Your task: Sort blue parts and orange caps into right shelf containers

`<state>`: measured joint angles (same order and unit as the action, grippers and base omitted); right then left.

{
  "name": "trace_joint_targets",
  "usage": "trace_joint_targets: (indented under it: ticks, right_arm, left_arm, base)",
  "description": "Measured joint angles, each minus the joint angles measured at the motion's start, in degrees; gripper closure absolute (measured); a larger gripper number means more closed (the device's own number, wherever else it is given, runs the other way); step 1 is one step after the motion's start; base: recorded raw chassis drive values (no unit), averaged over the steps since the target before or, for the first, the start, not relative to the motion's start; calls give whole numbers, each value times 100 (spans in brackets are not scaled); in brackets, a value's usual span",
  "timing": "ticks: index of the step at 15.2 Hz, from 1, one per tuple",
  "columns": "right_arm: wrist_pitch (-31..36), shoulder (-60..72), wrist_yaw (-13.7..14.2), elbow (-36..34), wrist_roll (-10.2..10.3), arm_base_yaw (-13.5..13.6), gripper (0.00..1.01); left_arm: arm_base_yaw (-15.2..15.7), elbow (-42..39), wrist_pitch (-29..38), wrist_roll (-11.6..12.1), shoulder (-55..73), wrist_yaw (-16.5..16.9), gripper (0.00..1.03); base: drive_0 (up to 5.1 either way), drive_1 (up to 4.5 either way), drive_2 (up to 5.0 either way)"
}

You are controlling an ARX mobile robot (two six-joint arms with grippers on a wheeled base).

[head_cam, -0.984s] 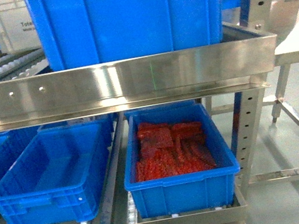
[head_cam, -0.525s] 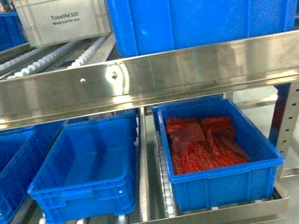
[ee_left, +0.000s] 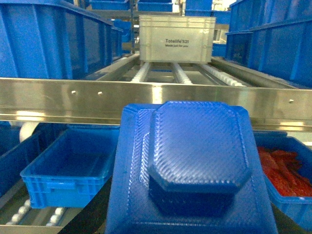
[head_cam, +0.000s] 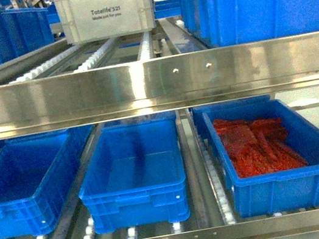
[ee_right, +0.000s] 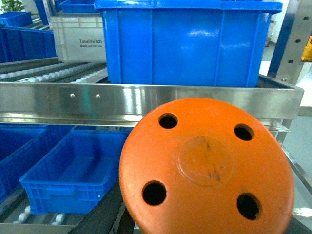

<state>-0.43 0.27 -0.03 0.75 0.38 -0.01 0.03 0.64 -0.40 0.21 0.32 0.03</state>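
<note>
A blue part (ee_left: pixel 195 161), a ribbed square base with an octagonal raised block, fills the lower middle of the left wrist view and hides my left gripper's jaws; only a dark finger (ee_left: pixel 92 217) shows beside it. An orange cap (ee_right: pixel 207 168) with a flat top and several holes fills the right wrist view, and a dark finger (ee_right: pixel 97 217) of the right gripper shows at its lower left. Both pieces hang in front of the shelf. An empty blue crate (head_cam: pixel 137 194) stands on the lower level. Neither gripper shows in the head view.
A steel shelf rail (head_cam: pixel 153 83) crosses at mid height. On the lower rollers another blue crate (head_cam: pixel 16 216) stands left and a blue crate (head_cam: pixel 289 186) of red sheets (head_cam: pixel 254 146) right. Above are a white lettered crate (head_cam: pixel 104 8) and a deep blue crate (ee_right: pixel 185 44).
The head view has shifted left along the shelf: the crate of red sheets slid from the centre to the right, and the white crate and a third lower crate came into view.
</note>
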Motion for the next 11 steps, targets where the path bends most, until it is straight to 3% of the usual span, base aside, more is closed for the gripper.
trace_joint_targets:
  ticks: [11]
  right_arm:
    - [2, 0, 2, 0, 0, 0, 57]
  left_arm:
    - [0, 0, 2, 0, 0, -2, 61]
  base:
    - [-493, 248, 248]
